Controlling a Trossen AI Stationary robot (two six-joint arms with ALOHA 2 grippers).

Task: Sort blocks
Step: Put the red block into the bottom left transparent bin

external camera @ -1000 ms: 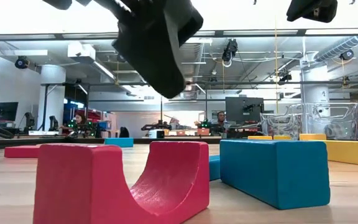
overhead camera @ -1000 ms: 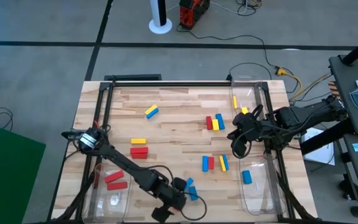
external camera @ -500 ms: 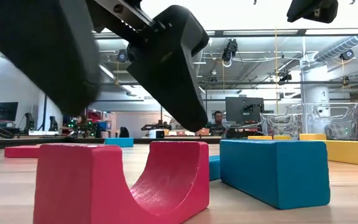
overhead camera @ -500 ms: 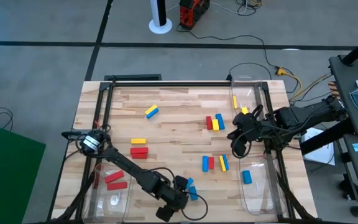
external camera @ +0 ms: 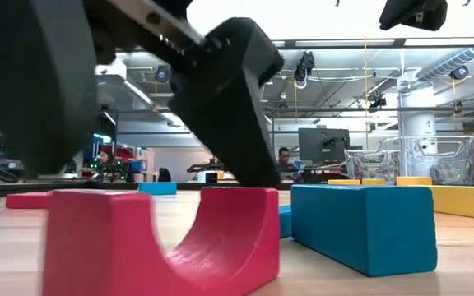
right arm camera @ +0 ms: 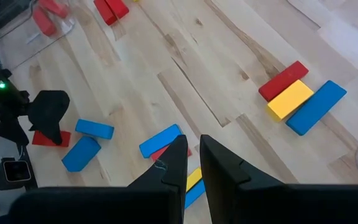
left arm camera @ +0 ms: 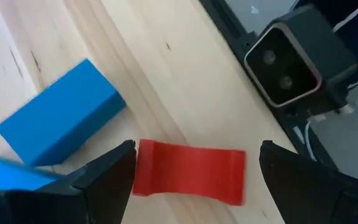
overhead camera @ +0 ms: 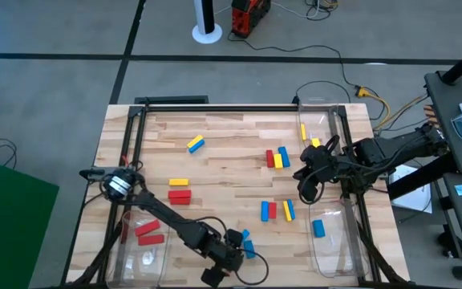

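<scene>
A red arched block (left arm camera: 188, 179) lies on its flat back, hollow up, on the table by the near edge. My left gripper (left arm camera: 194, 168) is open over it, one finger past each end (external camera: 142, 156). Two blue blocks (overhead camera: 247, 242) lie just beside it; the nearer one (left arm camera: 61, 127) shows large (external camera: 364, 226). In the high view my left gripper (overhead camera: 233, 241) covers the red block. My right gripper (overhead camera: 306, 189) hangs shut and empty above the table's right side (right arm camera: 193, 146). My left gripper comes from above, its fingers pointing down, one at each end of the red arched block. One fingertip (left arm camera: 124, 160) stands right against the block's end (left arm camera: 143, 163), but I cannot tell whether it touches. The other finger (left arm camera: 275, 165) is apart from the block.
Clear bins stand at the near left (overhead camera: 139, 255) with red blocks (overhead camera: 147, 233), near right (overhead camera: 331, 249) with a blue block (overhead camera: 318, 228), and far right (overhead camera: 321, 112) with yellow blocks. Loose block groups lie mid-table (overhead camera: 277, 158), (overhead camera: 277, 210), (overhead camera: 180, 191), (overhead camera: 196, 144). A small camera (left arm camera: 288, 59) sits at the near edge.
My left gripper has come down over the red arched block, staying open, until its fingers stand at the block's two ends.
</scene>
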